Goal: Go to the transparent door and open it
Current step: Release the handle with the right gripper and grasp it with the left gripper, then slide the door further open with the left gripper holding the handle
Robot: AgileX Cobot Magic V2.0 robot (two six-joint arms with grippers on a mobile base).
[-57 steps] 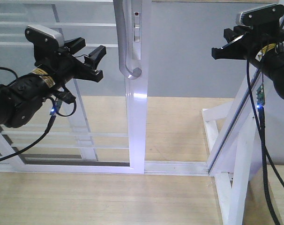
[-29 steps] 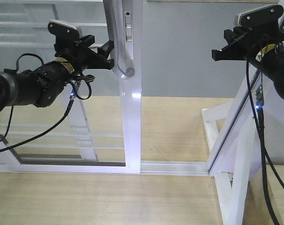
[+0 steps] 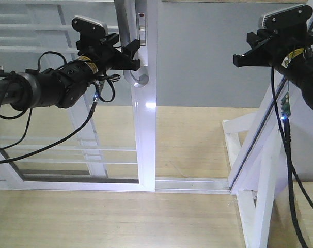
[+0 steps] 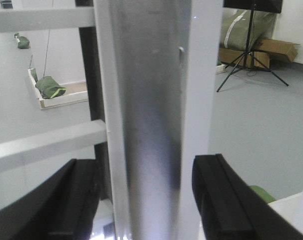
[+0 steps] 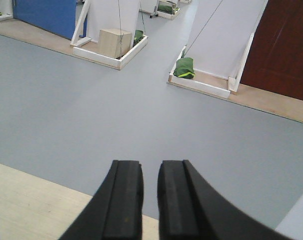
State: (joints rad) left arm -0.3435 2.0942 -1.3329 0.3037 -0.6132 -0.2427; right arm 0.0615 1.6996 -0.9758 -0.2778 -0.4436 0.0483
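Wood-plank floor (image 3: 198,217) on the near side, grey floor beyond the glass.

Front view:
- The transparent door (image 3: 146,134) stands upright in its bottom rail (image 3: 192,184). Its white stile carries the curved grey pull handle (image 3: 137,78).
- The left gripper (image 3: 131,53) is level with the handle's lower part, reaching in from the barred-glass side, with its jaws set apart around the handle.
- The right gripper (image 3: 239,57) hangs in free air well off to the handle's other side, at about the same height and touching nothing.
- The white braced post (image 3: 265,170) stands below it, away from the handle.

Left wrist view:
- The pull handle (image 4: 149,125) fills the centre as a grey vertical bar.
- One black finger (image 4: 76,200) sits on one side of it and a second on the other.
- The left gripper (image 4: 146,200) is spread wide and straddling the handle. Whether either pad touches it, I cannot tell.

Right wrist view:
- The right gripper (image 5: 150,195) has its pads nearly together and holds nothing.
- It points at the grey floor.

Step in hand, as I judge it, is to secure the handle and then slide:
- Close squarely on the straight section above the hook, firmly, because the glossy metal may slip.
- Drag parallel to the rail, not toward the base.
- Keep the wrist level so the panel does not rack in its track.
- Leave the right arm parked.
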